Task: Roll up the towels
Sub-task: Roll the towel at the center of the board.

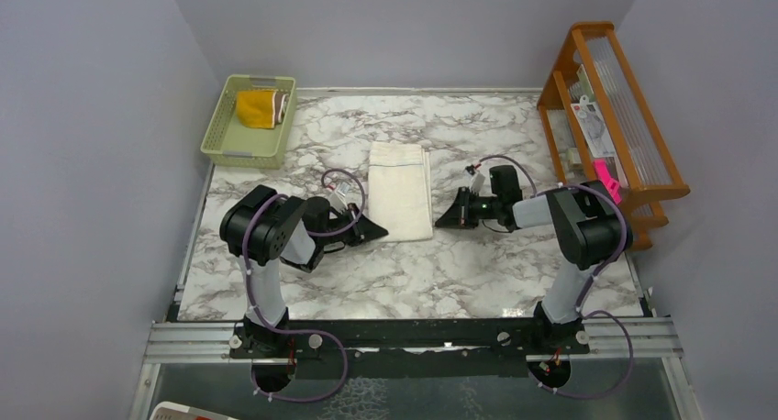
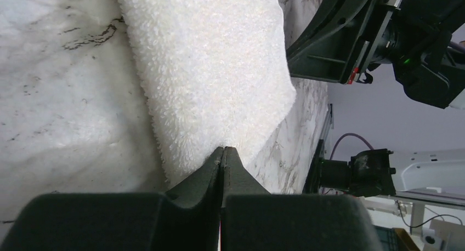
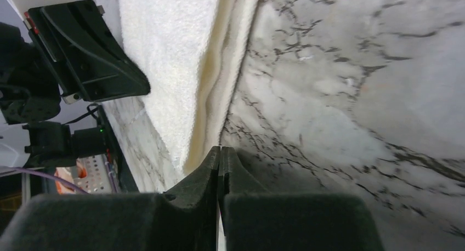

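The cream-white towel (image 1: 401, 191) lies flat as a folded strip in the middle of the marble table (image 1: 514, 273). My left gripper (image 1: 378, 229) is shut, its tips (image 2: 224, 149) resting against the towel's (image 2: 208, 64) near-left edge with no cloth between them. My right gripper (image 1: 440, 223) is also shut, its tips (image 3: 220, 148) low on the table at the towel's (image 3: 170, 53) near-right edge. The two grippers face each other across the towel's near end. The brown and mustard towel (image 1: 260, 107) sits rolled up in the basket.
The light-green basket (image 1: 229, 127) stands at the back left corner. A wooden rack (image 1: 610, 117) with packets and a pink item (image 1: 605, 177) lines the right side. Grey walls enclose the table on three sides.
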`<move>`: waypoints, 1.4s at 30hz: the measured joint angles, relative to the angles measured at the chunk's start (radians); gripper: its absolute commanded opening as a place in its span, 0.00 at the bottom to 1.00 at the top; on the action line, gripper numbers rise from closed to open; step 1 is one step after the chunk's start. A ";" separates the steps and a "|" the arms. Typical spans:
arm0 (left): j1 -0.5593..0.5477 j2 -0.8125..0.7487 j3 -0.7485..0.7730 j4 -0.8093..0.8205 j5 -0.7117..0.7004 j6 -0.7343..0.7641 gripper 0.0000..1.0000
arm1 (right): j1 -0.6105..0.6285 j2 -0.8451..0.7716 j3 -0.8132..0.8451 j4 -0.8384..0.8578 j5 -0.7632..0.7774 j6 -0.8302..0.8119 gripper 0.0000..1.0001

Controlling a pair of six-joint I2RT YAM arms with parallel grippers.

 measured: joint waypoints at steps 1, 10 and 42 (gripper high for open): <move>0.003 0.012 -0.007 0.028 -0.001 -0.019 0.00 | -0.010 -0.005 0.003 -0.014 0.000 -0.008 0.01; 0.038 -0.042 0.063 -0.110 -0.027 -0.043 0.16 | 0.027 -0.209 0.016 -0.163 0.186 -0.208 0.48; 0.084 -0.644 0.111 -1.002 -0.348 0.271 0.47 | 0.567 -0.145 -0.043 0.112 0.484 -1.563 0.50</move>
